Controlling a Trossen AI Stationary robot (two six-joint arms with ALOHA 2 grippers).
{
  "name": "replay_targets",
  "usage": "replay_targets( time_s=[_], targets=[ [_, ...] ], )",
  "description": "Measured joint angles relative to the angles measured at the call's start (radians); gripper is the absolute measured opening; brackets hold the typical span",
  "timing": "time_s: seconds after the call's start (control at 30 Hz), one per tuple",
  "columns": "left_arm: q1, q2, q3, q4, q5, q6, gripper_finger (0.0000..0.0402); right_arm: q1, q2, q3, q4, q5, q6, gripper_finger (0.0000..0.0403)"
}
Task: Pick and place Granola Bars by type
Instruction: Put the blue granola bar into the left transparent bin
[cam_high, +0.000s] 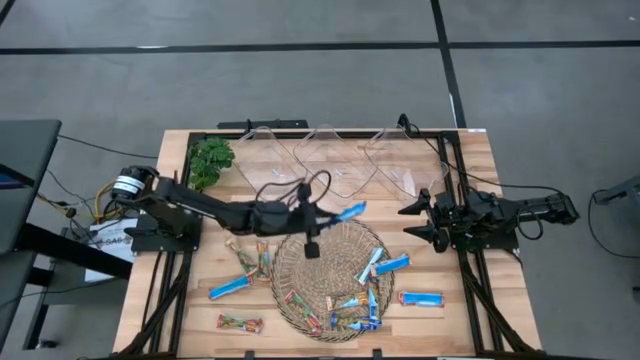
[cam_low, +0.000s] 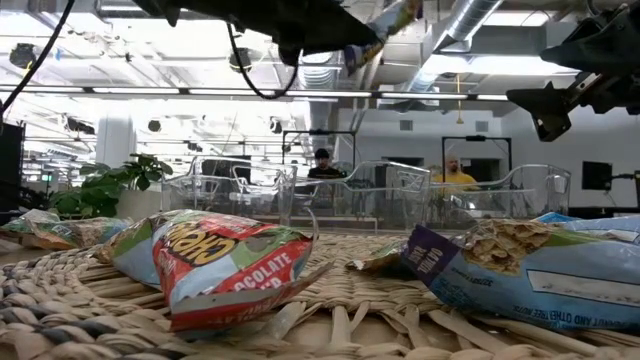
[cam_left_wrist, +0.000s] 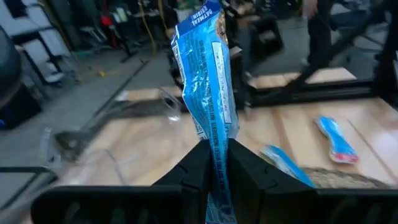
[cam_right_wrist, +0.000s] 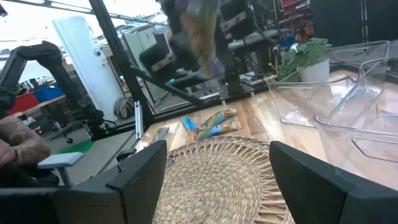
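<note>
From above, the left gripper (cam_high: 335, 214) hangs over the far rim of the round wicker tray (cam_high: 290, 270), pinching a bright blue granola bar (cam_high: 351, 211) that sticks out toward the clear plastic bins (cam_high: 330, 160) at the table's far edge. More wrapped bars lie in the tray's near right part, others on the wood to its left and one blue bar (cam_high: 419, 298) to its right. The right gripper (cam_high: 418, 220) waits at the right side, fingers spread wide (nothing between them).

From table height, a red and light-blue wrapper (cam_low: 235, 265) and a light-blue one (cam_low: 540, 265) lie on the weave, the bins behind them, two people (cam_low: 321, 165) beyond.

The left wrist camera shows its fingers (cam_left_wrist: 196, 168) pressed together on the blue bar (cam_left_wrist: 208, 87), which stands upright.

The right wrist camera shows its own fingers (cam_right_wrist: 140, 171) well apart over the tray (cam_right_wrist: 217, 174), with four bars (cam_right_wrist: 211, 124) on the table beyond it.
</note>
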Motion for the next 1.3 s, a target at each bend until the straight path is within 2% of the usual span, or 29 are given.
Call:
replay_targets(
  time_s=[0.2,0.4,0.53,0.7,0.93,1.13,1.3],
  targets=[
    [0.059,-0.01,0.0,-0.005,0.004,0.105,0.004,0.0,0.0,0.0,0.0,0.0,0.0,0.028],
    [0.218,-0.01,0.0,-0.003,0.001,0.183,0.004,0.0,0.0,0.0,0.0,0.0,0.0,0.028],
    [0.34,-0.009,0.0,-0.004,0.001,0.173,0.004,0.0,0.0,0.0,0.0,0.0,0.0,0.028],
    [0.461,-0.009,0.0,-0.025,0.032,0.091,0.004,0.0,0.0,0.0,0.0,0.0,0.0,0.028],
    [0.523,-0.009,0.0,-0.111,0.083,0.071,0.004,0.0,0.0,0.0,0.0,0.0,0.0,0.028],
    [0.523,-0.056,-0.001,-0.335,0.01,0.111,0.004,0.0,0.0,0.0,0.0,0.0,0.0,0.028],
    [0.524,-0.154,-0.001,-0.651,-0.028,0.046,0.004,0.0,0.0,0.0,0.0,0.0,0.0,0.028]
  ],
)
